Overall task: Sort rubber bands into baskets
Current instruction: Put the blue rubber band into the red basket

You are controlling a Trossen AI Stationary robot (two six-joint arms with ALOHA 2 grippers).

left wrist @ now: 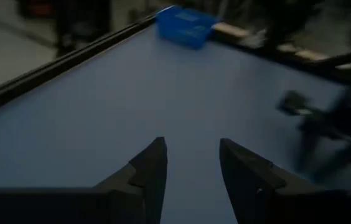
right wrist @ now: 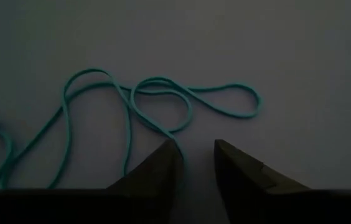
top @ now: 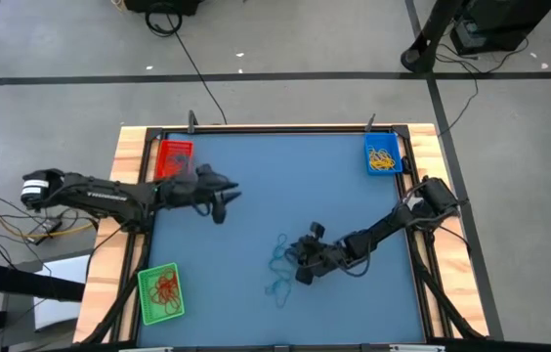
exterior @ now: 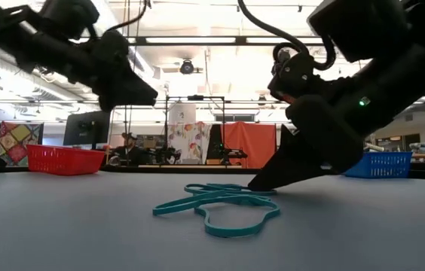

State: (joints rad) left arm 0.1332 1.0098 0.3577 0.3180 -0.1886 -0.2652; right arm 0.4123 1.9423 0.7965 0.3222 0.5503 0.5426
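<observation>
Teal rubber bands (right wrist: pixel 163 93) lie tangled flat on the blue table, right of its middle (top: pixel 280 256), and another teal loop (top: pixel 275 288) lies nearer the front. My right gripper (right wrist: pixel 194 146) is open and slants down, its fingertips at the table (exterior: pixel 261 187) by the tangle's edge. My left gripper (left wrist: pixel 191 146) hangs open and empty above the table (top: pixel 229 198), beside the red basket (top: pixel 173 147) at the far left. The blue basket (top: pixel 368 154) at the far right holds yellow bands. The green basket (top: pixel 144 293) at the near left holds red bands. My right gripper stands with one fingertip (right wrist: pixel 166 155) right beside a strand of the teal band (right wrist: pixel 174 134) that runs past it on the table. The strand lies between the two fingers. Whether that fingertip touches the strand, I cannot tell.
A raised wooden and black frame (top: pixel 129 196) edges the table. Bare blue surface (top: pixel 295 186) lies between the two arms and toward the far edge. In the low view the red basket (exterior: pixel 65 159) and the blue basket (exterior: pixel 386 164) stand at the far edge.
</observation>
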